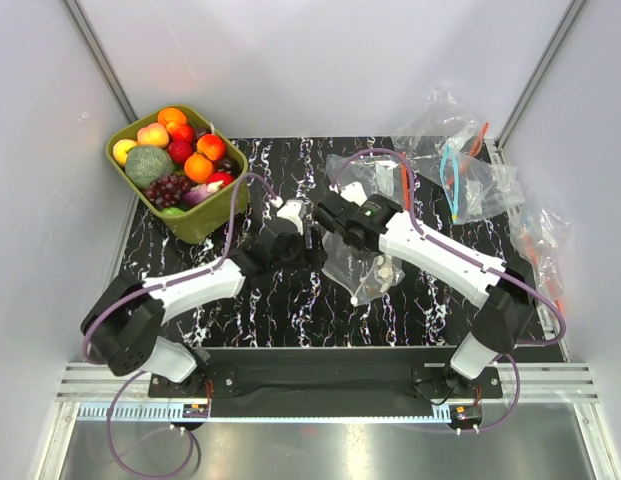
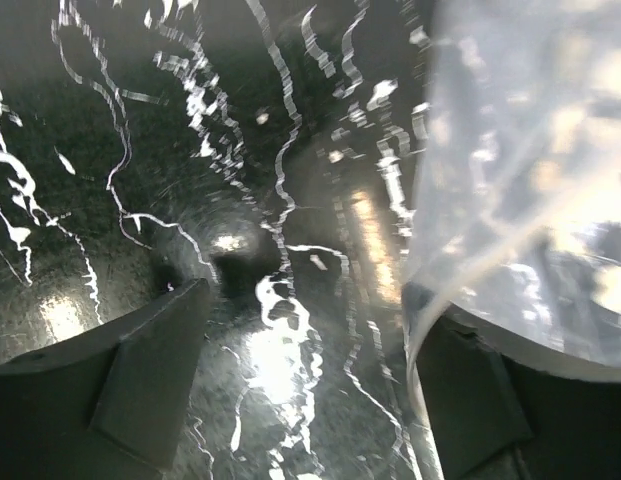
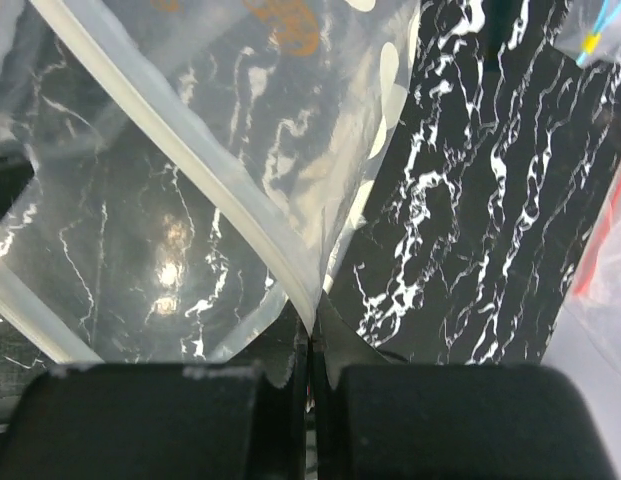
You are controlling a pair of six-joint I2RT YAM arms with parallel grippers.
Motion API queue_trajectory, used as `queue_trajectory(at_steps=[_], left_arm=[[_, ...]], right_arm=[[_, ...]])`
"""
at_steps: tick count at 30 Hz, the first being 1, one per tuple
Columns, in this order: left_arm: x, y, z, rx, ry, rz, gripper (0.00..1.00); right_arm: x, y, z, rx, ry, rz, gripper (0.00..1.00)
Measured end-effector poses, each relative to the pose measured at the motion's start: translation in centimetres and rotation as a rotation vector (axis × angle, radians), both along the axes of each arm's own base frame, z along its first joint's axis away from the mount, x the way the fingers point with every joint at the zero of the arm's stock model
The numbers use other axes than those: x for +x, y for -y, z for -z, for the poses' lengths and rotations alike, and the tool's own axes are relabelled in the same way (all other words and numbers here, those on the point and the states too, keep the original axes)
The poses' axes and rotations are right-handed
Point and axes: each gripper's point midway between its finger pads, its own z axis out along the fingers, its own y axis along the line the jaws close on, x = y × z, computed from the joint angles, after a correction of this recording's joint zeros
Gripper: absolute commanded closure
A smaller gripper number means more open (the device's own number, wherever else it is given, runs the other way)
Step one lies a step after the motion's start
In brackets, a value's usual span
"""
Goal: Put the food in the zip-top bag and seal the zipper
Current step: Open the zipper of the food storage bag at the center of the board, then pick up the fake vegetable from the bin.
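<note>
The zip-top bag [image 1: 365, 270], clear with white dots, lies at the middle of the black marbled mat. My right gripper [image 1: 325, 212] is shut on its zipper [image 3: 205, 180], a pale strip pinched between the jaws in the right wrist view [image 3: 310, 335]. My left gripper [image 1: 308, 245] is open just left of the bag; its right finger sits under the bag's clear edge [image 2: 520, 200], nothing between the jaws [image 2: 310, 400]. The food [image 1: 180, 150], orange, red and purple pieces with dark grapes, sits in the olive-green tub [image 1: 205, 222] at the back left.
Several clear undotted bags with blue and orange strips [image 1: 455, 170] are piled at the back right, more [image 1: 545, 250] along the right edge. White walls enclose the mat on three sides. A metal rail [image 1: 320, 385] runs along the near edge.
</note>
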Motion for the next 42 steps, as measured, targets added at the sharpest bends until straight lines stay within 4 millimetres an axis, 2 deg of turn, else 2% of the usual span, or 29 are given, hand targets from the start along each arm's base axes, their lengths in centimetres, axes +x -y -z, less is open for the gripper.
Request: queue_trajectory(at_steps=[6, 12, 17, 19, 21, 27, 30, 33, 37, 42], left_arm=[[-0.4, 0.8, -4.6, -0.127, 0.061, 0.047, 0.08], [-1.1, 1.4, -6.1, -0.204, 0.045, 0.098, 0.06], [-1.4, 0.5, -7.2, -0.224, 0.04, 0.094, 0.05], [-0.9, -1.2, -7.8, -0.21, 0.044, 0.051, 0.01], [0.0, -3.7, -8.6, -0.174, 0.047, -0.028, 0.01], [5.0, -12.6, -14.0, -0.119, 0.152, -0.345, 0.01], [6.2, -15.8, -15.9, -0.075, 0.196, -0.442, 0.01], [7.1, -18.2, -17.5, -0.03, 0.238, -0.493, 0.01], [8.2, -20.9, -18.4, 0.054, 0.284, -0.505, 0.01], [9.6, -21.9, -18.4, 0.22, 0.337, -0.409, 0.01]], right_arm=[[1.1, -0.4, 0.2, 0.035, -0.006, -0.02, 1.0], [2.2, -0.6, 1.5, 0.037, -0.026, -0.03, 1.0], [2.7, 0.2, 1.9, 0.034, -0.035, -0.018, 1.0], [2.8, 0.5, 2.0, 0.028, -0.039, -0.015, 1.0], [2.7, 0.7, 2.2, 0.022, -0.044, -0.016, 1.0], [2.6, 1.1, 2.0, 0.015, -0.045, -0.028, 1.0], [2.5, 1.2, 1.6, 0.023, -0.04, -0.036, 1.0], [2.4, 1.3, 1.4, 0.024, -0.038, -0.042, 1.0], [2.0, 1.5, 1.6, 0.026, -0.049, -0.053, 1.0], [1.5, 1.4, 1.9, 0.041, -0.066, -0.073, 1.0]])
